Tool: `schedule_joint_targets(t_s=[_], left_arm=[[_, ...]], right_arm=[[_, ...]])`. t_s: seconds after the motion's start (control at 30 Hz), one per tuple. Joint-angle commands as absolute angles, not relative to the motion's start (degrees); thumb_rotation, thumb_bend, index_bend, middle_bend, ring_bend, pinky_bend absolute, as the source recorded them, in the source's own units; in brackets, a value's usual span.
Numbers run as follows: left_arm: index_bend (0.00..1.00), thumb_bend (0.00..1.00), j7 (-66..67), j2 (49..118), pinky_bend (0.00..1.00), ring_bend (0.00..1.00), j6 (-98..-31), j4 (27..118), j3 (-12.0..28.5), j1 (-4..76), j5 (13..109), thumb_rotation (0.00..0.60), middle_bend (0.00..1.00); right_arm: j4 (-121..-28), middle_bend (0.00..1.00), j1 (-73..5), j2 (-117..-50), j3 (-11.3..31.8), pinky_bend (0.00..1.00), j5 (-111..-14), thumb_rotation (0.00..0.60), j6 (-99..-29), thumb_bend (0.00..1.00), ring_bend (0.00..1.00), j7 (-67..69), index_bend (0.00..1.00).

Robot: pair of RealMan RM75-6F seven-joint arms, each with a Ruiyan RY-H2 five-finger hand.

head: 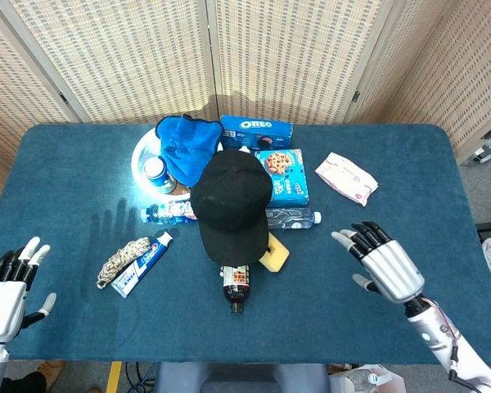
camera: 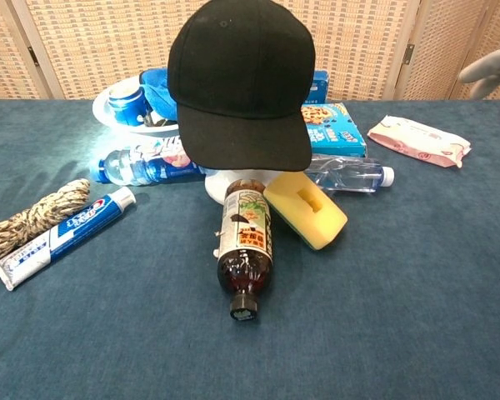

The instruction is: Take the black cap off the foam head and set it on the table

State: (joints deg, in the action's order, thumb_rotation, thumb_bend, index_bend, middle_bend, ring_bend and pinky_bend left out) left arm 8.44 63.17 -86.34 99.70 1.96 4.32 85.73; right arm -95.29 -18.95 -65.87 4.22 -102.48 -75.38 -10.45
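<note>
The right robot hand (head: 387, 268) has a ribbed silver-grey back plate, black fingers capped with pale tips and a pale thumb — below it runs a white forearm with small dark markings and a thin cable at the wrist. The left robot hand (head: 6, 293) shows the same make: a light grey-white back, black fingers and white tips.
</note>
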Motion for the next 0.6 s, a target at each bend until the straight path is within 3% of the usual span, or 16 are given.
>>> schedule_joint_targets(t_s=[0.03,0.27,0.37,0.6], left_arm=[[0.00,0.29,8.5,63.4,0.00,0.00,-86.2,99.7,1.9,4.3,85.6,0.600,0.00],[0.00,0.29,9.1,63.5,0.00,0.00,-86.1,99.8,2.1,4.5,85.4,0.600,0.00],[0.00,0.29,9.3,63.5,0.00,0.00,-85.9,99.9,2.1,4.5,85.3,0.600,0.00],[0.00,0.29,9.6,63.6,0.00,0.00,-85.7,99.9,2.2,4.6,85.1,0.600,0.00]], right_arm=[[-95.1,0.26,-21.3,-67.9,4.6,0.20,-104.0,0.600,-73.5,0.00,0.17,-10.6,0.19],[-92.1,0.26,-25.7,-73.6,4.7,0.16,-107.4,0.600,-72.2,0.00,0.16,-10.9,0.19],[-91.0,0.22,-27.2,-75.5,4.6,0.12,-108.1,0.600,-71.6,0.00,0.10,-11.0,0.19],[-86.1,0.18,-29.8,-81.0,5.3,0.09,-110.9,0.600,-74.7,0.00,0.07,-10.6,0.19]])
